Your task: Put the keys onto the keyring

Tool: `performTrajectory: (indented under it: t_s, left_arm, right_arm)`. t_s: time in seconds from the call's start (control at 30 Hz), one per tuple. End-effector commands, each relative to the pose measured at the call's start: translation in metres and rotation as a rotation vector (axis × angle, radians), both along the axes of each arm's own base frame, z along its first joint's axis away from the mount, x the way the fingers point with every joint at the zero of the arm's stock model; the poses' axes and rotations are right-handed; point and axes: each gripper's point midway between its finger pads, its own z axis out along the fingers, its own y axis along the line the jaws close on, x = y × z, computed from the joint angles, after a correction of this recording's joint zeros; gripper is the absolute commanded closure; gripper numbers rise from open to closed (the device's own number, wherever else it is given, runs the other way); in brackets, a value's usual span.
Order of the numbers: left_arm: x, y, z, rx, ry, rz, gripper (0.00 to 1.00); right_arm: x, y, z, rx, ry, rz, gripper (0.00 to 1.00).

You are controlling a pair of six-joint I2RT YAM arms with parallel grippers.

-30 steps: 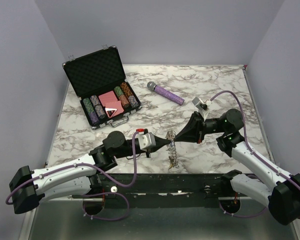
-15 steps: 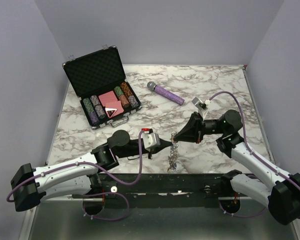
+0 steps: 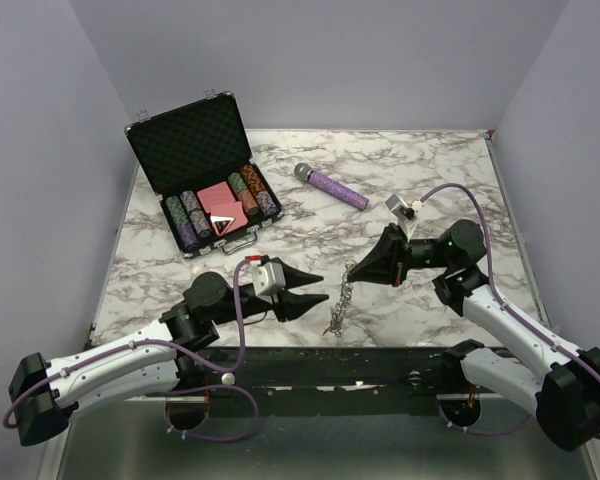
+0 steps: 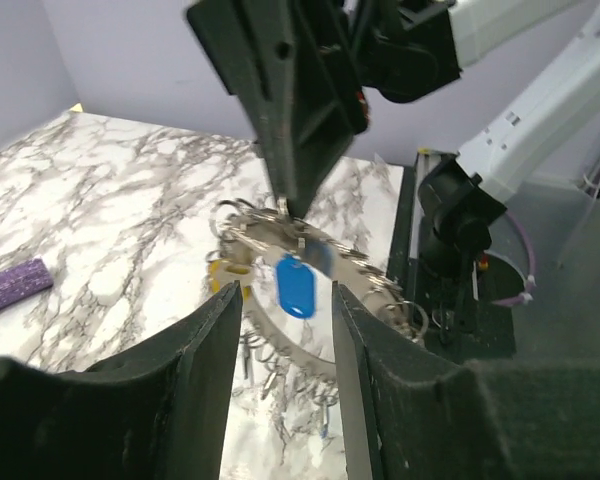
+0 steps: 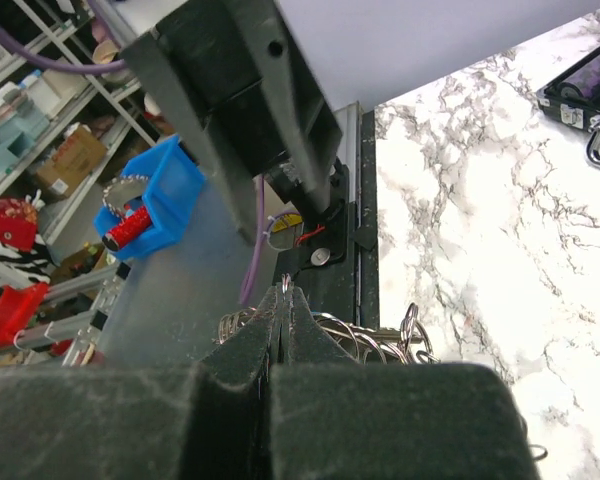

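Observation:
The keyring [image 3: 337,304] hangs from my right gripper [image 3: 352,268], which is shut on its top edge; its low end hangs free above the marble near the front edge. In the left wrist view the keyring [image 4: 352,268] is a silvery ring with many small loops. A blue key [image 4: 296,287] and a yellow key [image 4: 223,271] hang on it. My left gripper [image 3: 318,287] is open and empty, a little left of the ring. In the right wrist view the right gripper [image 5: 285,298] pinches a thin wire loop, with more loops of the keyring [image 5: 380,340] beside it.
An open black case [image 3: 202,185] with poker chips and cards stands at the back left. A purple microphone [image 3: 332,187] lies at the back middle, its end also in the left wrist view as the purple microphone [image 4: 10,285]. The table's front edge [image 3: 380,350] runs just below the ring.
My left gripper has opened, let go of the keyring and drawn back to the left. The ring now hangs from the right gripper alone, which has barely moved.

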Motion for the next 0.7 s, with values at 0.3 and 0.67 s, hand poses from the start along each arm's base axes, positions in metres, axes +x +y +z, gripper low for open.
performTrajectory:
  t_s: [0.3, 0.67]
  left_arm:
    - [-0.005, -0.019, 0.033, -0.103, 0.061, -0.212, 0.55]
    - [-0.006, -0.034, 0.027, -0.102, 0.112, -0.271, 0.64]
  right_arm:
    - [-0.011, -0.004, 0.01, 0.023, -0.229, 0.093, 1.0]
    - [-0.007, -0.002, 0.011, 0.024, -0.229, 0.077, 1.0]
